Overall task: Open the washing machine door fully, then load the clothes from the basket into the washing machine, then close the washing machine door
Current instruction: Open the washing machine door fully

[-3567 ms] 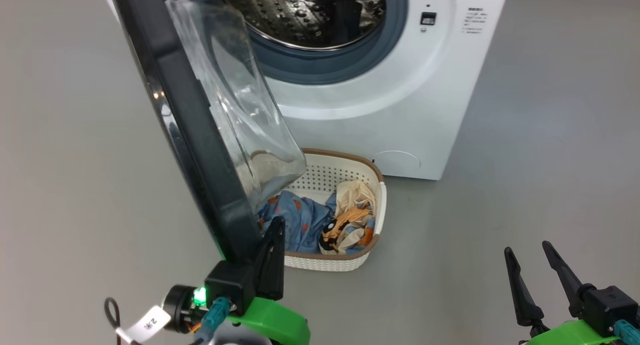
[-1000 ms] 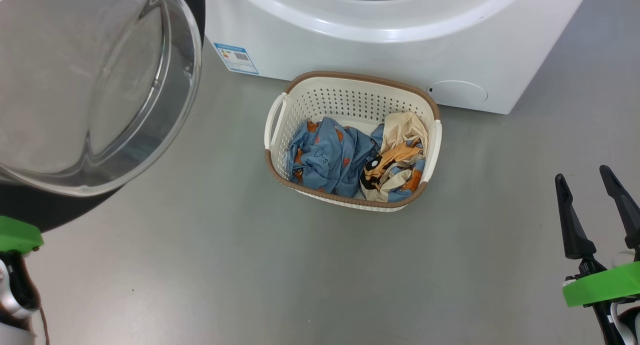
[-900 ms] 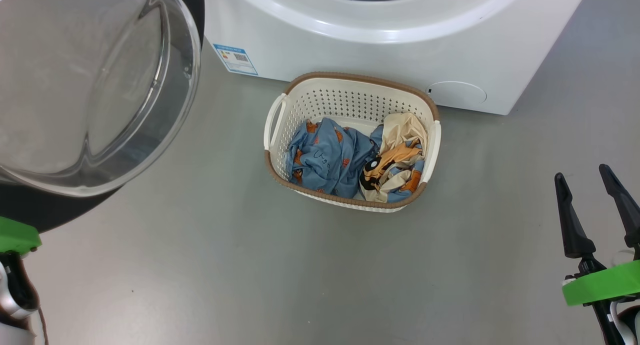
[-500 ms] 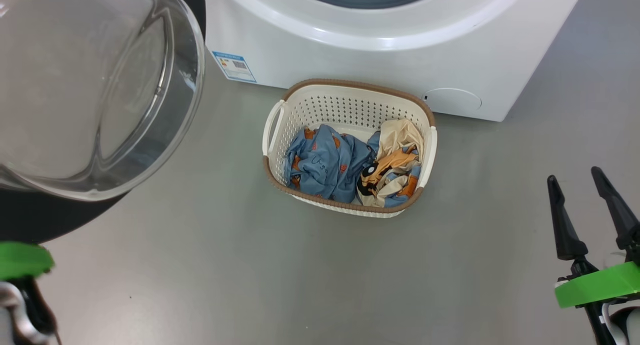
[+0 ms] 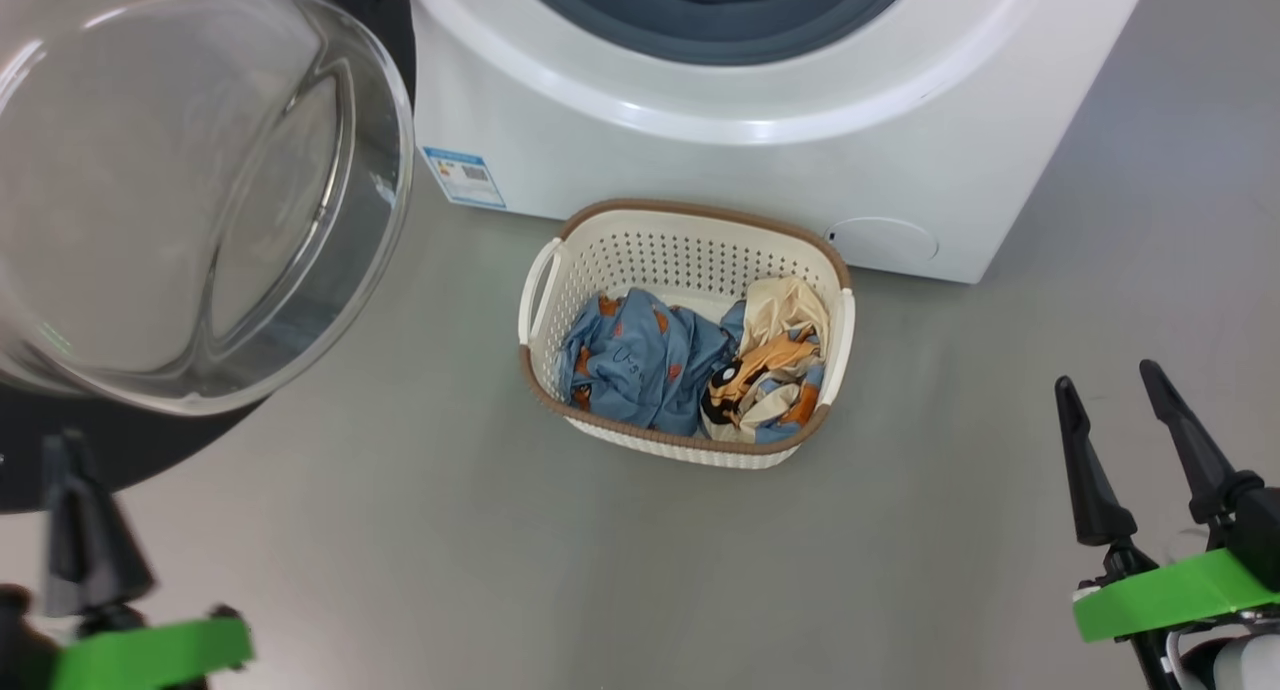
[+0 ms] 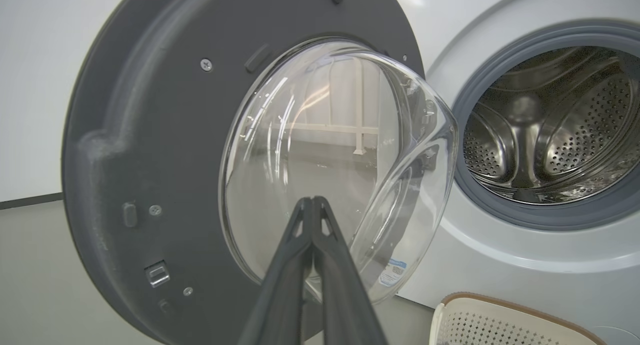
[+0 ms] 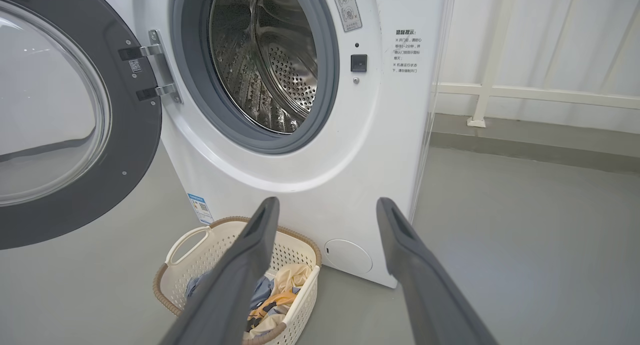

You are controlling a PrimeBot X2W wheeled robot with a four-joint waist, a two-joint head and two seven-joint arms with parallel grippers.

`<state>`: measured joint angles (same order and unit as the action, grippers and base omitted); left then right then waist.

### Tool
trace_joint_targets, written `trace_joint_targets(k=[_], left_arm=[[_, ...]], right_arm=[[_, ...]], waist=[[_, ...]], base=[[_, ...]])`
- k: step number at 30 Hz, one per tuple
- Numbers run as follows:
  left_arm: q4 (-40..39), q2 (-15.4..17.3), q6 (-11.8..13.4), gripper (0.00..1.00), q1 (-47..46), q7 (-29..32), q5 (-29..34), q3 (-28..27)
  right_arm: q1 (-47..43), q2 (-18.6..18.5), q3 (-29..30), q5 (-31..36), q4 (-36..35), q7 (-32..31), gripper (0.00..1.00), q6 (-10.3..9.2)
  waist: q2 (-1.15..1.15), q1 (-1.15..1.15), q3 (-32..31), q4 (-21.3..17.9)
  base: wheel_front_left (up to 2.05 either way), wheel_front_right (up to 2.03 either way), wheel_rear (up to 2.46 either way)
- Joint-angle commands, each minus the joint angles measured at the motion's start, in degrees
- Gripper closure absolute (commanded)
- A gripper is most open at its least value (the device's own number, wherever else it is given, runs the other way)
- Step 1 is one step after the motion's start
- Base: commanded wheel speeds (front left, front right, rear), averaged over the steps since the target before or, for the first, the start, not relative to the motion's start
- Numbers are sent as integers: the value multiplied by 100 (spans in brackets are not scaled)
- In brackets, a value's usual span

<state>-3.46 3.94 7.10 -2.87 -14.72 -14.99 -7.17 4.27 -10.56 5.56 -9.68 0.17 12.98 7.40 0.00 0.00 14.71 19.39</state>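
Observation:
The washing machine door (image 5: pixel 190 190) hangs swung wide to the left, its glass bowl (image 6: pixel 340 160) facing me. In the washing machine (image 5: pixel 700 160) the steel drum (image 7: pixel 270 60) lies open and holds no clothes. On the floor before it stands the basket (image 5: pixel 690 212) with the light blue clothes (image 5: pixel 630 360) and the cream, orange and black piece (image 5: pixel 765 370) inside. My left gripper (image 5: pixel 62 445) is shut on nothing, low beside the door, its fingers (image 6: pixel 312 220) pointing at the glass. Off to the basket's right, my right gripper (image 5: pixel 1105 375) is open and empty.
A blue energy label (image 5: pixel 462 177) and a round filter cover (image 5: pixel 882 240) sit low on the machine's front. Grey floor spreads around the basket. A white rail and wall (image 7: pixel 525 92) run behind the machine on its right.
The door went from half open, with my left gripper at its edge, to wide open. The head camera has tilted up lately. My left gripper's dark fingers have come into view at the lower left.

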Motion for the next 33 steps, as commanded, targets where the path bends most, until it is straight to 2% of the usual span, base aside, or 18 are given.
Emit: trace_joint_targets(k=[1, 8, 10, 12, 13, 14, 33], left_arm=[[-251, 101, -71, 100, 62, -28, 92, -76], [-531, 4, -296, 100, 416, 26, 208, 687], [-526, -13, -319, 80, 451, 79, 199, 848], [-489, -23, -348, 52, 473, 137, 169, 958], [-454, -25, -360, 22, 479, 159, 156, 994], [-423, -21, -388, 0, 478, 169, 150, 1029], [340, 109, -705, 0, 431, 467, -42, 1339]], right_arm=[[-67, -2, -170, 57, -175, 48, 0, 9], [-260, 192, -200, 68, -241, 80, 0, 9], [-307, 235, -215, 79, -268, 86, 0, 9], [-347, 263, -231, 99, -270, 91, 0, 9], [-372, 282, -229, 102, -267, 95, 0, 9], [-397, 298, -231, 108, -266, 98, 0, 9], [-823, 505, -393, 92, -327, -58, 0, 9]], waist=[[0, 0, -99, -66], [0, 0, -375, -302], [0, 0, -440, -393], [0, 0, -509, -483], [0, 0, -551, -524], [0, 0, -593, -565], [0, 0, -1302, -1433]], base=[[0, 0, 0], [0, 0, 0], [0, 0, 0], [0, 0, 0], [0, 0, 0], [0, 0, 0], [0, 0, 0]])
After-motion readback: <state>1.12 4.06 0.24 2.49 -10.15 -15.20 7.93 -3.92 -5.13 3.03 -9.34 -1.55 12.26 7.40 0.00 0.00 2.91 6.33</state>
